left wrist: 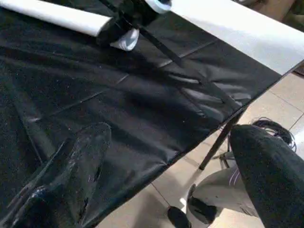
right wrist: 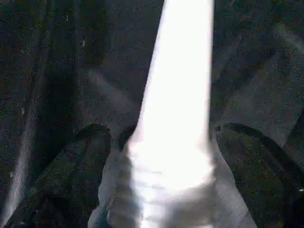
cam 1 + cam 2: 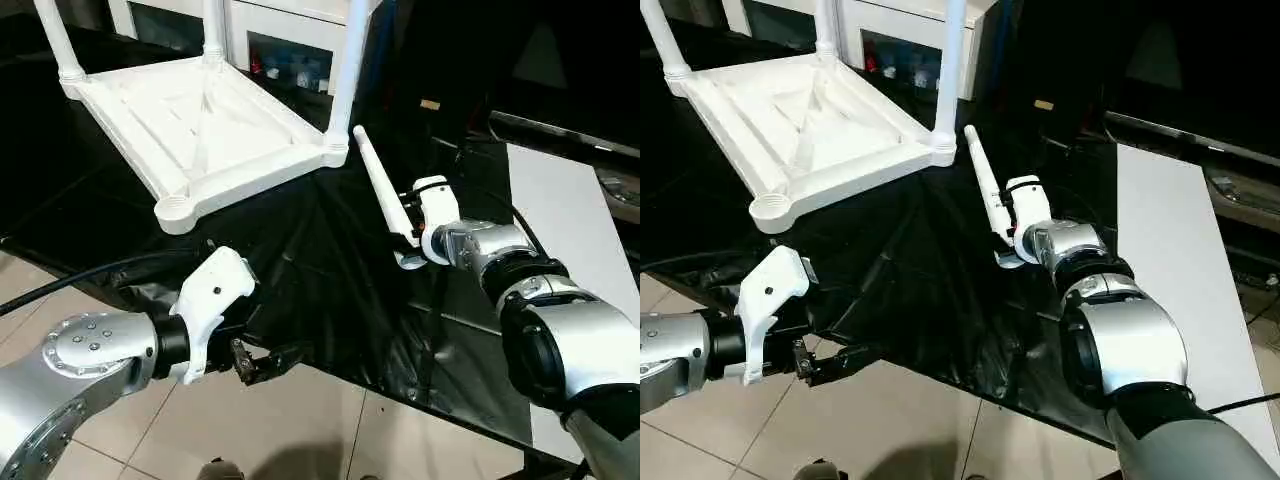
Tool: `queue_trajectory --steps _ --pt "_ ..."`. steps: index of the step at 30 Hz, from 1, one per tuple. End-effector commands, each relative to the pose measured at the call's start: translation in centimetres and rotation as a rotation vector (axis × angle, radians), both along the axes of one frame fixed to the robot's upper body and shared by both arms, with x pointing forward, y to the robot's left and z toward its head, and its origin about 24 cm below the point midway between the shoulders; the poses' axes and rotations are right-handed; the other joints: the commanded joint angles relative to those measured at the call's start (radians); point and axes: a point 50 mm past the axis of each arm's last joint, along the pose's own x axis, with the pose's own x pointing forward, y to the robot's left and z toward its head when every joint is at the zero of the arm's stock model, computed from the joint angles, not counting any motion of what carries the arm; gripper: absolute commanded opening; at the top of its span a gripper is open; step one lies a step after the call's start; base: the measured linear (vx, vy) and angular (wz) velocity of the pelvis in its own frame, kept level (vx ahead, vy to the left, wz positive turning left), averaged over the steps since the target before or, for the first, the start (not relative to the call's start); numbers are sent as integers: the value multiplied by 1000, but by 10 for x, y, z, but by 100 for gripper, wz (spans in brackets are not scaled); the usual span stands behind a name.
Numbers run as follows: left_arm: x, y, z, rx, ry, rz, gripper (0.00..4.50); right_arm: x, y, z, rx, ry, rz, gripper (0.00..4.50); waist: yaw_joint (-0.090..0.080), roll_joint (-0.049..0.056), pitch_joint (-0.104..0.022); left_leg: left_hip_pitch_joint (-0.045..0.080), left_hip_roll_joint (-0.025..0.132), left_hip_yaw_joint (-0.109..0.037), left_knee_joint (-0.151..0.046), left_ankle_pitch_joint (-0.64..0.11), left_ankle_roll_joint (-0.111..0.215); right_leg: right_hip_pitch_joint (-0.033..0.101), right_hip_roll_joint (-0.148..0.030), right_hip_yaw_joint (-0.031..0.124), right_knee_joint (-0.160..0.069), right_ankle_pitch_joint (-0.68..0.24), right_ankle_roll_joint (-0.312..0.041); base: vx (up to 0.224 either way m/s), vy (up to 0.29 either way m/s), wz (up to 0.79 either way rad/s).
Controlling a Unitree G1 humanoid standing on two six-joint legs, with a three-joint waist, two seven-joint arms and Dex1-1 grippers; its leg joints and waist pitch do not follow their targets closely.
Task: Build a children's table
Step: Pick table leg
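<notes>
Three legs already stand upright in the corner sockets of the upturned tabletop [image 3: 215, 125], which rests ribbed side up on the black sheet [image 3: 330, 270] covering the bench. Its fourth socket [image 3: 177, 210], the corner nearest the robot, is empty. The loose leg [image 3: 383, 187] lies on the sheet just beside the tabletop's near right corner, its long axis running away from the robot, with the thin tip pointing toward that corner and the thick threaded end toward the robot.

Behind the tabletop stands a white cabinet [image 3: 290, 30] with dark glass doors. A white board [image 3: 560, 220] lies on the bench well to the right of the tabletop.

The right tool [image 2: 164, 156] sits at the leg's thick end, its two black fingers [image 2: 71, 171] spread on either side of the leg, which runs straight out between them; whether they press on it I cannot tell. The left tool [image 3: 262, 362] hangs wide open and empty at the bench's front edge, below the empty socket and over the tiled floor [image 3: 300, 430].
</notes>
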Motion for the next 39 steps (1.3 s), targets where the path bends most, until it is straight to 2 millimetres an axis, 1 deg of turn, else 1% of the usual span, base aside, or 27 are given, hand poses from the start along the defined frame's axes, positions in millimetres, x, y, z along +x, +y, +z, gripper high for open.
queue_trajectory --steps 1,5,7,8,9,10,11,13,17,19,21,23,24,26,28,29,30,31,32,33,34,35,36,37,38,39 --pt "-2 0 5 3 -20 -1 450 -4 -3 -6 21 32 -17 382 1 13 -65 -1 -11 15 -59 -115 -58 61 -86 56 -83 -71 -111 0 0 0" --pt "-2 0 4 7 -16 1 450 -6 -4 -10 24 43 -20 344 1 13 -65 -1 -12 15 -59 -131 -59 60 -88 57 -87 -102 -107 0 0 0" --pt "-1 0 4 9 -19 0 450 -6 -4 -9 30 40 -25 325 1 16 -64 -1 -12 15 -58 -136 -59 59 -88 57 -88 -114 -104 0 0 0" --pt "2 0 6 6 -30 2 450 -4 -4 -7 52 26 -41 315 1 19 -65 0 -11 14 -58 -139 -60 59 -88 57 -87 -114 -104 0 0 0" --pt "2 0 7 5 -31 3 450 -4 -4 -7 55 23 -43 308 1 18 -66 2 -11 15 -58 -139 -60 58 -87 57 -87 -111 -105 0 0 0" --pt "3 0 7 4 -34 4 450 -4 -4 -6 60 19 -47 308 1 20 -65 2 -11 14 -58 -139 -60 57 -86 56 -86 -103 -109 0 0 0" --pt "3 0 7 6 -37 4 450 -3 -4 -5 65 15 -46 299 1 19 -65 1 -11 14 -58 -140 -60 58 -86 56 -86 -103 -111 0 0 0" --pt "4 0 7 9 -37 3 450 -2 -3 -3 74 1 -32 294 1 21 -66 1 -11 14 -58 -138 -62 59 -87 56 -85 -98 -113 0 0 0" --pt "4 0 6 11 -40 2 450 -2 -2 -4 74 -9 -13 286 0 20 -67 0 -11 13 -58 -136 -59 60 -87 55 -84 -89 -117 0 0 0" --pt "5 0 6 9 -47 4 450 -2 -4 -5 68 -11 -18 286 0 17 -66 1 -11 14 -57 -133 -59 59 -86 55 -85 -85 -120 0 0 0" --pt "5 0 6 5 -53 9 450 -2 -6 -4 70 -24 -35 285 1 18 -67 1 -11 14 -57 -131 -59 60 -87 56 -84 -84 -120 0 0 0" --pt "8 1 6 -10 -68 38 450 2 -10 0 106 -81 -108 285 2 17 -67 1 -10 15 -57 -131 -60 60 -88 57 -84 -80 -118 0 0 0" --pt "10 2 5 -15 -77 56 450 4 -11 3 124 -119 -131 285 4 17 -68 3 -10 15 -57 -128 -60 59 -88 57 -83 -75 -114 0 0 0" --pt "13 3 4 -25 -86 78 450 6 -12 6 150 -160 -145 284 2 18 -69 1 -12 16 -57 -121 -60 61 -86 56 -81 -63 -115 0 0 0" --pt "21 2 6 -79 -115 137 450 9 -12 12 236 -230 -181 284 -1 16 -68 -1 -12 17 -55 -130 -54 62 -86 56 -85 -76 -110 0 0 0" --pt "25 1 8 -114 -132 170 450 10 -12 14 282 -264 -196 284 3 16 -69 2 -12 19 -53 -127 -50 62 -86 58 -87 -71 -106 0 0 0" --pt "29 0 10 -147 -146 192 450 10 -14 15 318 -289 -216 283 4 21 -71 3 -11 18 -53 -122 -49 62 -87 58 -84 -57 -110 0 0 0" --pt "33 -1 13 -190 -156 216 450 8 -15 14 337 -309 -224 282 2 20 -71 2 -11 17 -53 -122 -48 62 -84 56 -82 -45 -116 0 0 0" --pt "33 -1 13 -190 -156 216 450 8 -15 14 337 -309 -224 282 0 17 -71 -2 -13 18 -54 -118 -45 66 -83 56 -84 -41 -114 0 0 0" --pt "36 -2 15 -226 -168 235 450 7 -17 13 351 -343 -229 282 1 16 -71 0 -13 17 -53 -121 -44 64 -83 55 -85 -55 -111 0 0 0" --pt "40 -5 20 -293 -186 247 450 3 -21 14 395 -425 -267 282 2 21 -70 -1 -15 18 -51 -118 -40 64 -83 58 -87 -52 -105 0 0 0" --pt "41 -6 24 -326 -198 248 450 -1 -23 18 426 -499 -279 282 5 19 -71 0 -12 18 -51 -111 -38 64 -84 59 -87 -37 -98 0 0 0" --pt "42 -7 25 -345 -204 242 450 -5 -26 23 441 -570 -290 281 6 21 -71 0 -13 16 -54 -111 -34 66 -84 58 -89 -37 -92 0 0 0" --pt "43 -8 27 -361 -208 232 450 -10 -29 30 454 -653 -301 281 8 27 -76 2 -11 13 -54 -100 -35 66 -84 57 -83 -16 -90 0 0 0" --pt "43 -8 28 -361 -221 226 450 -14 -30 35 467 -705 -312 281 6 22 -74 1 -13 15 -55 -96 -30 66 -82 57 -88 -8 -85 0 0 0" --pt "45 -8 29 -359 -225 228 450 -20 -30 41 488 -758 -318 281 5 19 -75 3 -12 13 -57 -103 -29 67 -81 56 -85 -9 -85 0 0 0"
